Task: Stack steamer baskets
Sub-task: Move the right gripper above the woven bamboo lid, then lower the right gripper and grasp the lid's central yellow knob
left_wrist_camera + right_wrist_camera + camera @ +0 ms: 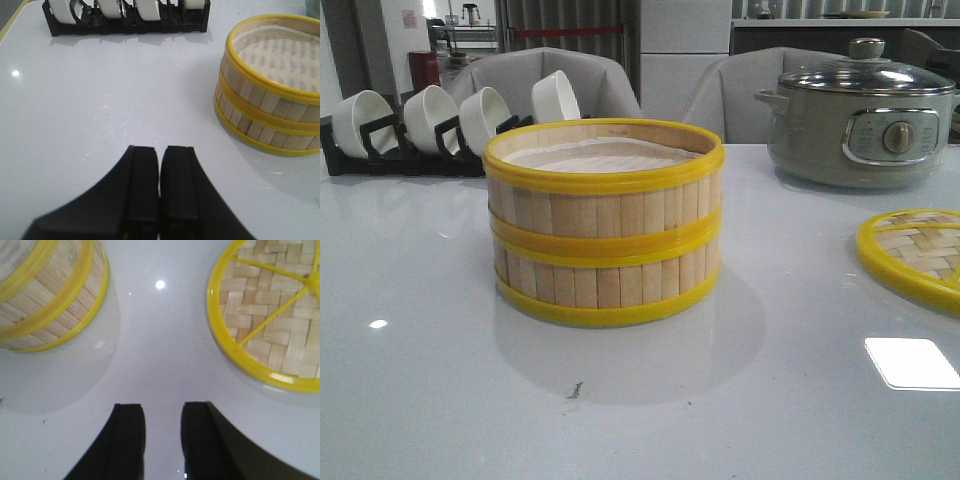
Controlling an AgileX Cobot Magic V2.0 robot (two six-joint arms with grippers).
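Observation:
Two steamer baskets [605, 225] stand stacked one on the other at the table's middle, pale slats between yellow rims, a white cloth liner [600, 155] showing inside the upper one. The stack also shows in the left wrist view [270, 107] and the right wrist view [47, 295]. My left gripper [161, 150] is shut with nothing between its fingers, hovering over bare table well apart from the stack. My right gripper [162, 410] is open and empty, over the table between the stack and the lid. Neither gripper appears in the front view.
A flat woven-bamboo lid [920, 255] with a yellow rim lies at the right, also in the right wrist view [270, 315]. A grey electric pot [860, 115] stands at the back right. A black rack of white bowls [440, 125] lines the back left.

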